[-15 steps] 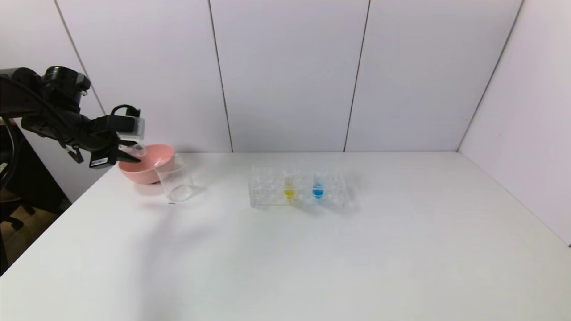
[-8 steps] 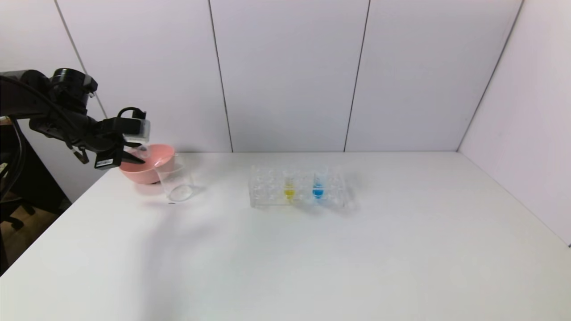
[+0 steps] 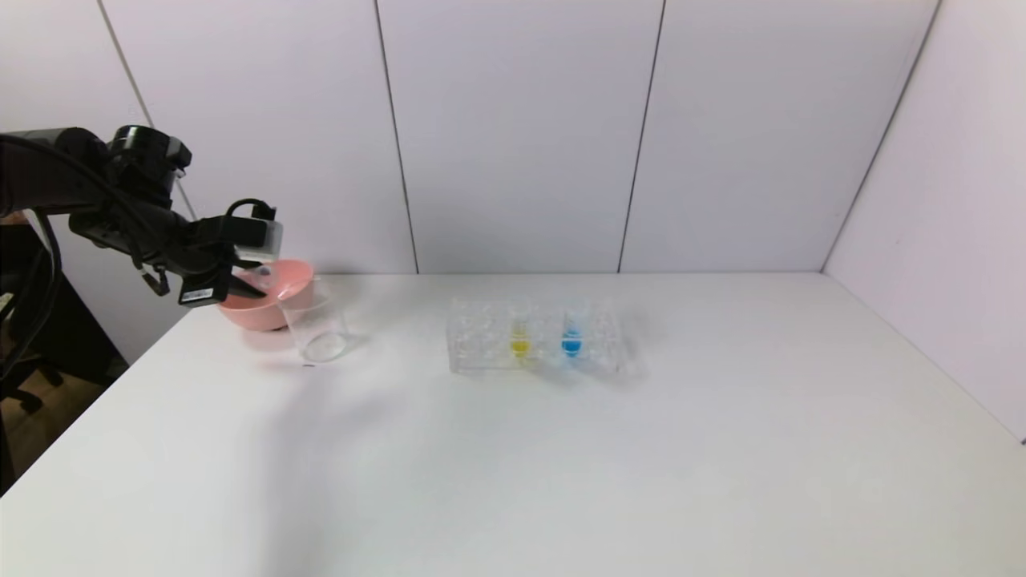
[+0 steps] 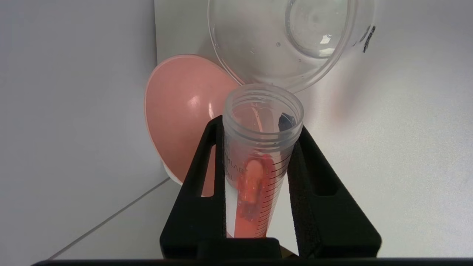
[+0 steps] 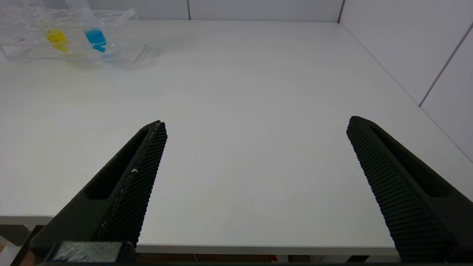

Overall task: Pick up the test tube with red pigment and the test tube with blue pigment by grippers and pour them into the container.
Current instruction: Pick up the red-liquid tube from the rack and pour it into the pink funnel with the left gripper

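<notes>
My left gripper (image 3: 255, 282) is shut on the test tube with red pigment (image 4: 255, 173), at the table's far left above the pink bowl. The tube is tilted, with its open mouth towards the container (image 3: 318, 324), a clear beaker beside the bowl. In the left wrist view the gripper (image 4: 260, 125) shows red-orange liquid still in the tube, and the container (image 4: 288, 40) stands just beyond the tube's mouth. The test tube with blue pigment (image 3: 571, 336) stands upright in the clear rack; it also shows in the right wrist view (image 5: 92, 35). My right gripper (image 5: 255, 125) is open and empty over the table's near edge.
A pink bowl (image 3: 264, 308) touches the beaker's left side and shows in the left wrist view (image 4: 181, 111). The clear rack (image 3: 481, 349) at mid table also holds a yellow-liquid tube (image 3: 519, 343). Wall panels close the back and right sides.
My left gripper has moved to the right with the red tube, closer to the beaker. The rack, bowl and beaker have not moved.
</notes>
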